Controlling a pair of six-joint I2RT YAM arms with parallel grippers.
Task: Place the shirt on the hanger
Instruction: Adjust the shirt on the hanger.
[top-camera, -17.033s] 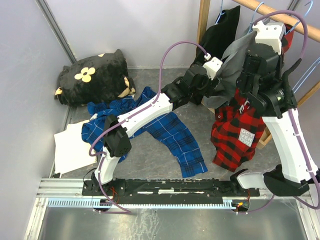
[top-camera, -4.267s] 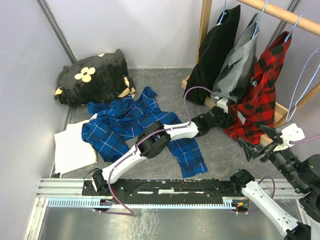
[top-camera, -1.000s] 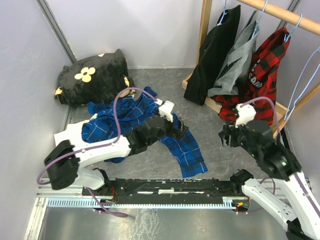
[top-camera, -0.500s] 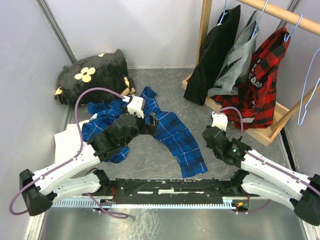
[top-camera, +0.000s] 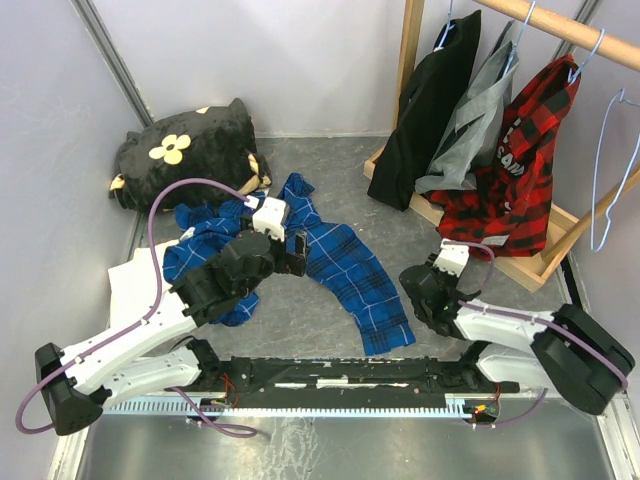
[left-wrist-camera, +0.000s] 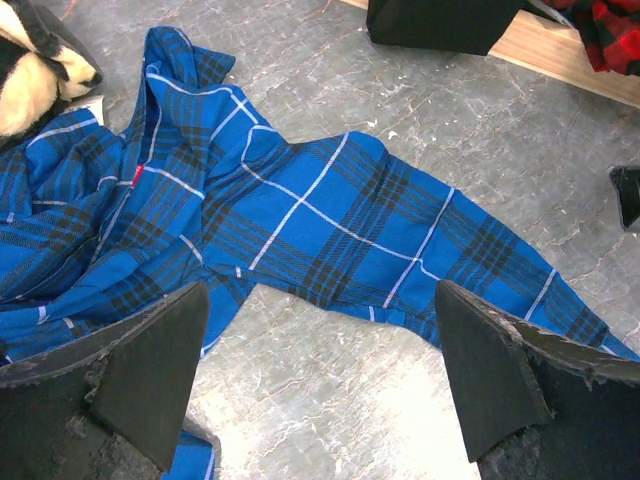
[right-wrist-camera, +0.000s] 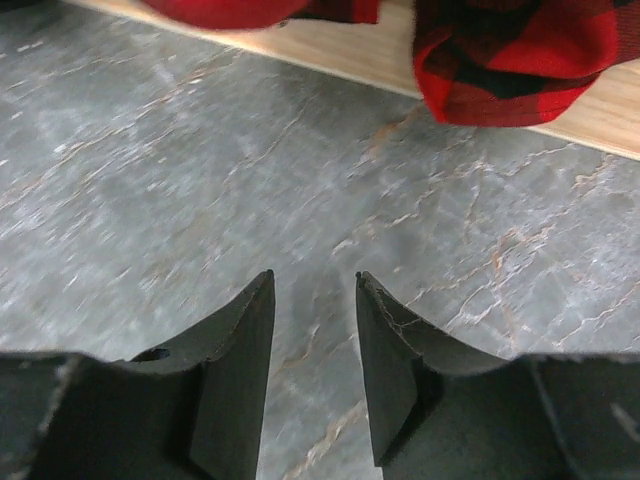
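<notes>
Shirt of red-and-black plaid flannel (top-camera: 528, 190) hangs on thin light-blue wire hanger (top-camera: 598, 40); I judge placement done. Left hand (left-wrist-camera: 320, 300) gapes wide and empty. Right hand (right-wrist-camera: 315, 280) is narrowly parted and empty. Next: park arms.

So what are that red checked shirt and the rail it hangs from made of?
The red shirt looks like soft matte flannel: woven checks, loose folds. The rail seems bare light wood, judging by its tan colour.

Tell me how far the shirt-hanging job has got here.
Looks done: the shirt hangs on the hanger, hooked over the rail. In hand: nothing; the left gripper stands wide open and the right gripper is empty. Left: apparently nothing.
</notes>
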